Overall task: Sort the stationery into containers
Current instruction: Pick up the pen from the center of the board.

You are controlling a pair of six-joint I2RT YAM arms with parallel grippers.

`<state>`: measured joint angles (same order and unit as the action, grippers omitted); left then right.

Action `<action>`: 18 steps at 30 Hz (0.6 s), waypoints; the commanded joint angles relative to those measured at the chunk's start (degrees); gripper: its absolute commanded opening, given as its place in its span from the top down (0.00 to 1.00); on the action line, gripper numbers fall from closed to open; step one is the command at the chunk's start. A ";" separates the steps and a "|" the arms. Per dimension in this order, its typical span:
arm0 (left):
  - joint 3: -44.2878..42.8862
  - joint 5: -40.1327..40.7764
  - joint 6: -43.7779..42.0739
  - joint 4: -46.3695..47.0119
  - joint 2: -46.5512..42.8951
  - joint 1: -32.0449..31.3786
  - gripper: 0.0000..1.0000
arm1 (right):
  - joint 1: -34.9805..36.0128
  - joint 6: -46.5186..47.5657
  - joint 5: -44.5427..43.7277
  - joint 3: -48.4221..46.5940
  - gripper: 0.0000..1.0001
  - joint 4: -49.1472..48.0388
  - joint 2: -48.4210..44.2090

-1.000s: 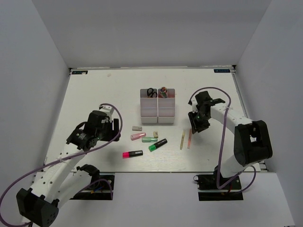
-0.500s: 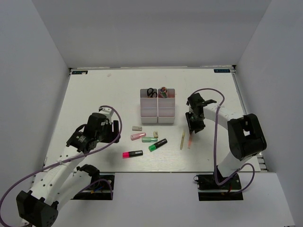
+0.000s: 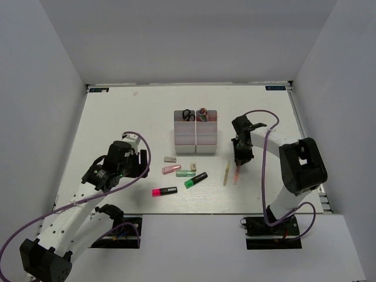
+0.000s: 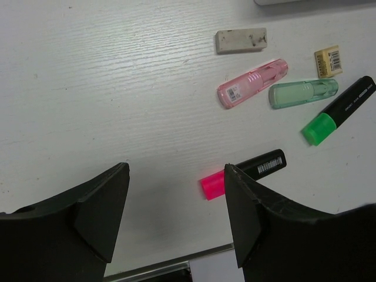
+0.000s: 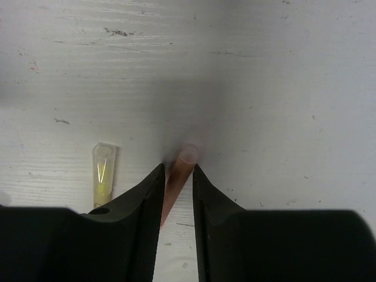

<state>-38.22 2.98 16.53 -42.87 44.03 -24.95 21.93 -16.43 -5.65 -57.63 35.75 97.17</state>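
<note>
One thin pink stick (image 5: 183,161) sits pinched in the right claw (image 5: 177,168), gripped near its far end and lying on the counter (image 5: 264,88). A yellow stick (image 5: 103,170) lies just beside it, with the bins (image 3: 185,140) apart to the left. Judgement: lift straight and slowly; an end hold lets it swing or slip. The left claw (image 4: 175,176) hangs open above the pink highlighter (image 4: 242,173).

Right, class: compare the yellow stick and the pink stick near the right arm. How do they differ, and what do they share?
Colour: the yellow stick is pale yellow, the pink stick salmon pink. State: the pink stick is clamped between the fingers of the right pincer; the yellow stick lies free beside them, untouched. Shared: both are thin and lie side by side on the white table, pointing much the same way.
</note>
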 commanded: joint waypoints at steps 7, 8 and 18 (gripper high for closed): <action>0.16 0.27 -0.36 0.86 -0.79 0.25 0.24 | -0.13 -3.52 2.13 1.29 1.00 -0.07 3.47; 0.25 0.36 -0.36 0.77 -0.88 0.17 0.24 | -0.14 -3.70 2.66 1.29 1.00 -0.15 3.56; 0.34 0.36 -0.54 0.95 -0.88 0.16 0.24 | -0.66 -0.28 8.36 1.47 1.00 -1.56 -5.21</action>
<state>-38.20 3.22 16.38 -42.83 44.03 -24.95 21.34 -18.17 -1.85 -56.82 35.03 96.09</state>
